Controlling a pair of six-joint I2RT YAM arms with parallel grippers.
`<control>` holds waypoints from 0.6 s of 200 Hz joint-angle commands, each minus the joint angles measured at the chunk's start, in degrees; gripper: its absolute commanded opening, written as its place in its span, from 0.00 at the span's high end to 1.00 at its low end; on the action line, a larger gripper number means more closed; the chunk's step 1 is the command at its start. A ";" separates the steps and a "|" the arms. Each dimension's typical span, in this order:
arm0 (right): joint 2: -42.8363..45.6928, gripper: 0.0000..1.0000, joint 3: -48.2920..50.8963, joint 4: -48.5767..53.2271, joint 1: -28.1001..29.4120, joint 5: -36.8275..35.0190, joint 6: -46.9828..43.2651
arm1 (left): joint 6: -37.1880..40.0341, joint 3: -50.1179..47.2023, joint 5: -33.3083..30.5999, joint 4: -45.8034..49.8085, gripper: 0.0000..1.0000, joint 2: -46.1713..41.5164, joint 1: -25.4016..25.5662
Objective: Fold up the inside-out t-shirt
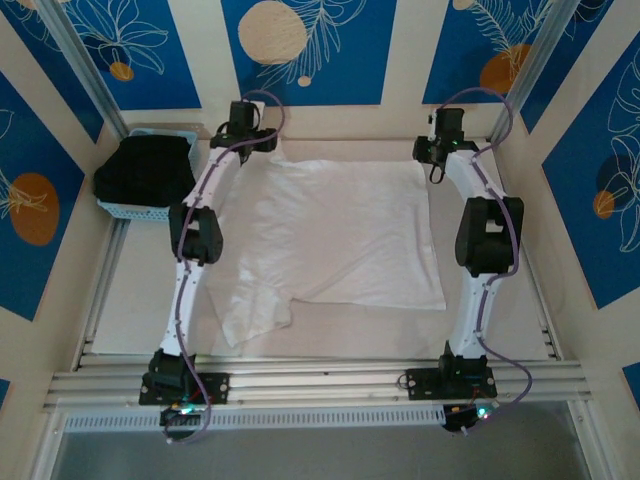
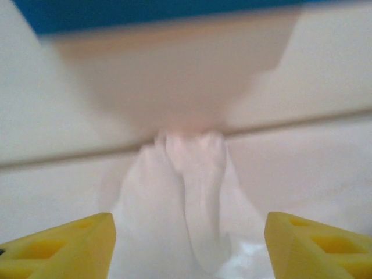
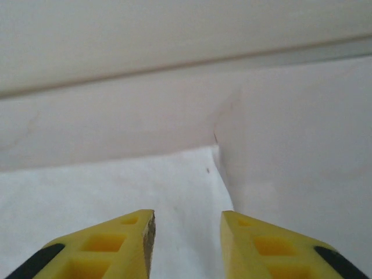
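At the far left, a basket (image 1: 115, 207) holding a black garment (image 1: 150, 170) sits off the work area. Beside it, the left tool (image 1: 250, 128) hangs over the far-left corner of the white t-shirt (image 1: 340, 235). Its yellow fingers (image 2: 75, 244) are spread wide over a bunched ridge of cloth and grip nothing. The t-shirt lies flat on the surface (image 1: 140, 300) between the two arms, reaching from both tools back toward the bases. Its straight far edge runs left to right, and this looks like its slightly longer axis. A loose flap, probably a sleeve (image 1: 255, 315), trails off the near-left corner, and the collar end cannot be told. The right tool (image 1: 437, 150) is at the far-right corner, its fingers (image 3: 116, 244) narrowly apart above the cloth and holding nothing. Each arm is nearest its own corner.
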State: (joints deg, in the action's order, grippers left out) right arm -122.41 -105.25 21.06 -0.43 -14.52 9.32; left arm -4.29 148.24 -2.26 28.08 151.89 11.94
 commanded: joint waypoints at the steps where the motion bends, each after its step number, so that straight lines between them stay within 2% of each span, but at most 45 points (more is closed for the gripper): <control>1: 7.97 0.62 1.76 3.36 1.74 0.78 -0.20 | -4.09 -11.09 2.24 -0.88 0.29 -14.88 -1.24; 39: 17.19 0.60 17.62 5.92 6.23 13.65 4.97 | -11.14 -51.74 4.12 -12.45 0.25 -39.72 -1.46; 78: 26.25 0.60 32.68 5.18 9.52 25.19 12.99 | -15.85 -77.96 7.71 -17.22 0.24 -55.00 -1.36; 96: 28.30 0.59 37.49 4.07 11.74 26.51 13.26 | -15.60 -85.44 6.39 -19.90 0.23 -59.67 -1.52; 120: 25.18 0.59 36.86 5.94 12.46 26.36 13.22 | -13.72 -84.54 4.26 -17.38 0.23 -59.15 -1.92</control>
State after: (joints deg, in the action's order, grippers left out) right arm -96.23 -67.81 26.26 11.51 7.84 20.43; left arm -17.98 63.40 3.01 11.62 92.33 10.98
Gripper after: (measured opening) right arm 0.406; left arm 0.769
